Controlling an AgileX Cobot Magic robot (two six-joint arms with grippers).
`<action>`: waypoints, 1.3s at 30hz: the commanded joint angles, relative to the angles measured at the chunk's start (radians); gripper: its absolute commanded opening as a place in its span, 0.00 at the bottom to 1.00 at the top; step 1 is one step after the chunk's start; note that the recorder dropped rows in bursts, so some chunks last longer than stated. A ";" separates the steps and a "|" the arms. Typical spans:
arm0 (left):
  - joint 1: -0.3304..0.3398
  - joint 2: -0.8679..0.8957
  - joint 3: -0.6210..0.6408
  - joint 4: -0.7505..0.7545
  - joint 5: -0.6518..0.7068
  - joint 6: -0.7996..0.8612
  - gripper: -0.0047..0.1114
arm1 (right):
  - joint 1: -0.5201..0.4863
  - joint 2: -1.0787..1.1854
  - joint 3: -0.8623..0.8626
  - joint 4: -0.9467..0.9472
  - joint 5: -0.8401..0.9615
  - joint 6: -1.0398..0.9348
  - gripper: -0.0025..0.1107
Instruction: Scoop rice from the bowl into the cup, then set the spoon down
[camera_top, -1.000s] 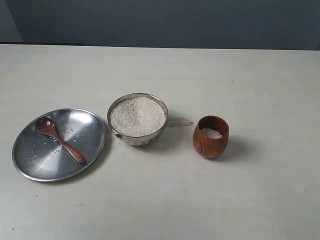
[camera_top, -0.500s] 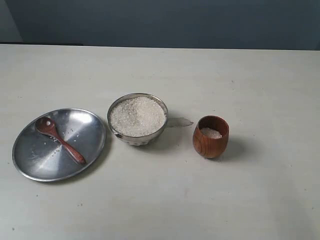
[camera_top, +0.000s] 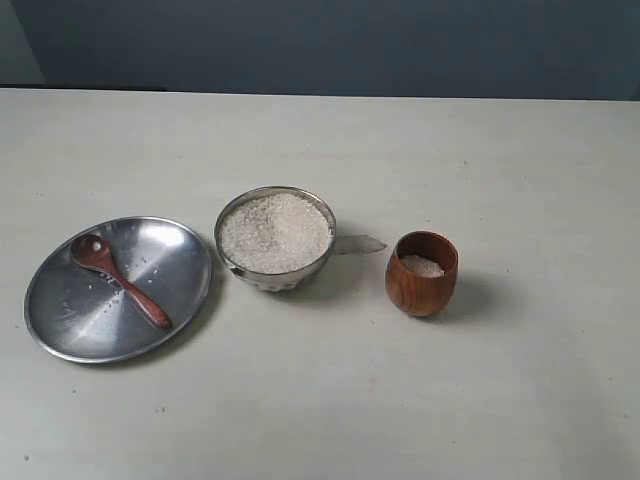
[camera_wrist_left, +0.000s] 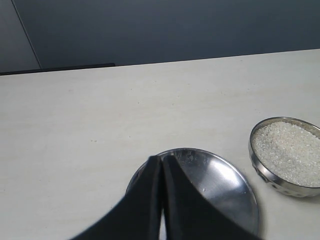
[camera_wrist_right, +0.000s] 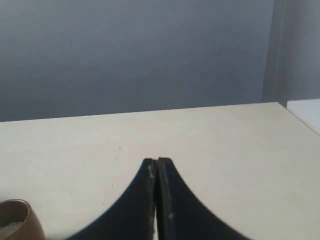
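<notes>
The steel bowl (camera_top: 275, 240) stands mid-table, heaped with white rice (camera_top: 275, 232); its rim also shows in the left wrist view as the bowl (camera_wrist_left: 287, 157). To its right stands the wooden cup (camera_top: 421, 273) with a little rice inside, and the cup (camera_wrist_right: 20, 222) shows its rim in the right wrist view. The dark wooden spoon (camera_top: 120, 280) lies on the steel plate (camera_top: 175, 255), scoop toward the back. My left gripper (camera_wrist_left: 161, 160) is shut and empty, held high in front of the plate (camera_wrist_left: 220, 180). My right gripper (camera_wrist_right: 157, 161) is shut and empty over bare table. Neither gripper appears in the exterior view.
A clear strip of tape or plastic (camera_top: 358, 243) lies on the table just right of the bowl. A few loose grains sit on the plate. The dark wall runs along the table's far edge (camera_top: 320, 93).
</notes>
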 joint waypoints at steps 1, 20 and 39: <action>-0.007 0.003 -0.005 0.011 -0.005 0.002 0.04 | -0.005 -0.003 0.031 -0.056 -0.146 -0.028 0.02; -0.007 0.003 -0.005 0.013 -0.005 0.000 0.04 | -0.005 -0.003 0.037 0.304 -0.014 -0.501 0.02; -0.007 0.003 -0.005 0.016 -0.005 0.002 0.04 | -0.005 -0.003 0.041 0.261 0.146 -0.444 0.02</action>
